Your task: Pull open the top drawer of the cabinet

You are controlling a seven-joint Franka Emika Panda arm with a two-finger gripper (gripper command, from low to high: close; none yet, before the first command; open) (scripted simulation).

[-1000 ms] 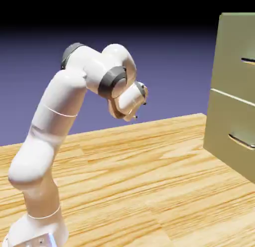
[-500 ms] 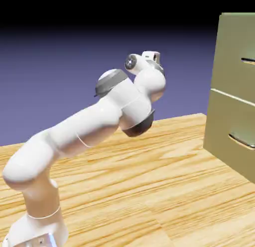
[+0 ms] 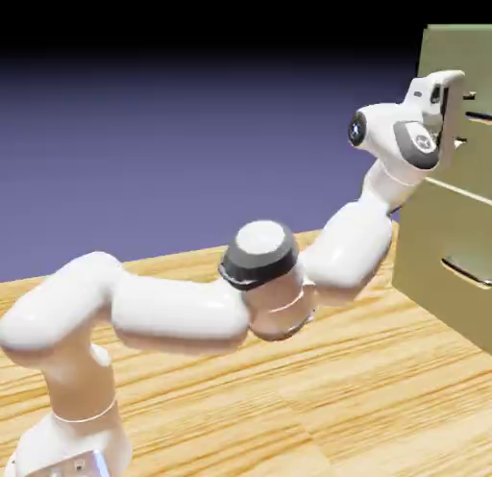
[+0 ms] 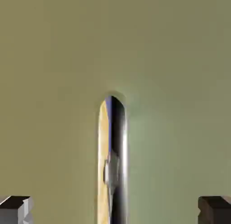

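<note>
The olive cabinet (image 3: 452, 316) stands at the exterior view's right edge. My arm stretches across to the top drawer (image 3: 473, 52), and my gripper (image 3: 465, 117) is right at its flat front, level with its handle. In the hand view the olive front (image 4: 54, 83) fills the picture. The thin silver handle (image 4: 118, 142) runs straight up from the bottom edge. One grey fingertip (image 4: 16, 209) sits to its left and the other to its right, both well apart from the bar. The gripper (image 4: 115, 211) is open and holds nothing. The drawer front looks flush with the cabinet.
Below the top drawer is the matching lower drawer front (image 3: 428, 244) with its own silver handle (image 3: 468, 269). The wooden table (image 3: 317, 408) spreads under my arm. My elbow (image 3: 259, 259) hangs low over the table's middle.
My arm has swung from a folded pose over the table up and to the right. The open gripper has reached the top drawer's handle.
</note>
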